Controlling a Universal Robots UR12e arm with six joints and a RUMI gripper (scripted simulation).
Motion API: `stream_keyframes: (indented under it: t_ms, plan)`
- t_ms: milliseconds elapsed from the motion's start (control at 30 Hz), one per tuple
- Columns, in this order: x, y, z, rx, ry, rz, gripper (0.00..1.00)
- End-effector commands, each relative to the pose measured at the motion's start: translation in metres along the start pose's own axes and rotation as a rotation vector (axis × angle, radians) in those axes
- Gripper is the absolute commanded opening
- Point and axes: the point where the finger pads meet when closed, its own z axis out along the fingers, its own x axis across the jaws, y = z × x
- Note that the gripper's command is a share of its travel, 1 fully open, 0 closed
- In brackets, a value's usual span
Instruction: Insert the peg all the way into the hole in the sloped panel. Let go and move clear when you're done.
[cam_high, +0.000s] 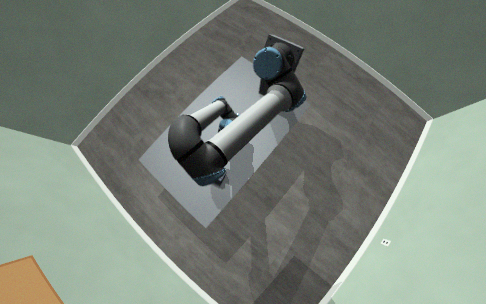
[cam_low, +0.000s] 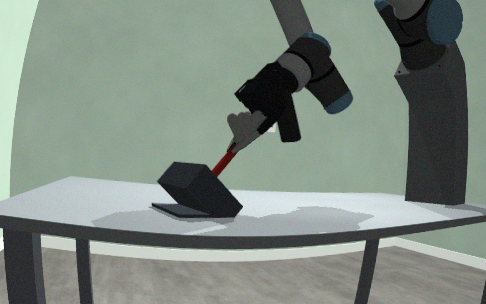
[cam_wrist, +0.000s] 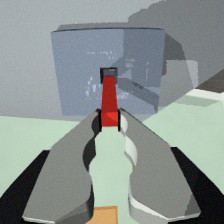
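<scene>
Grey flooring (cam_high: 350, 150) surrounds one table (cam_high: 165, 160) from above, where one arm (cam_high: 245, 127) hides the work. From outside, one gripper (cam_low: 233, 148) clamps one red peg (cam_low: 223, 162), its low end at the sloped panel (cam_low: 187, 176). At the wrist, the peg's tip meets the single hole (cam_wrist: 108, 72).

A grey table (cam_low: 75, 200) on dark legs (cam_low: 22, 270) stood over a grey wood-grain floor (cam_high: 350, 150). Pale green walls (cam_low: 125, 75) enclosed the room, with white skirting (cam_low: 150, 250). An orange panel (cam_high: 25, 282) occupied one corner.
</scene>
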Motion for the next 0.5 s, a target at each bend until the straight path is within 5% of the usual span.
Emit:
stream_keyframes:
  t_ms: [0,467]
  plan:
    - [0.000,0.000,0.006,0.000,-0.001,-0.001,0.00]
    - [0.000,0.000,0.020,0.000,-0.001,-0.001,0.00]
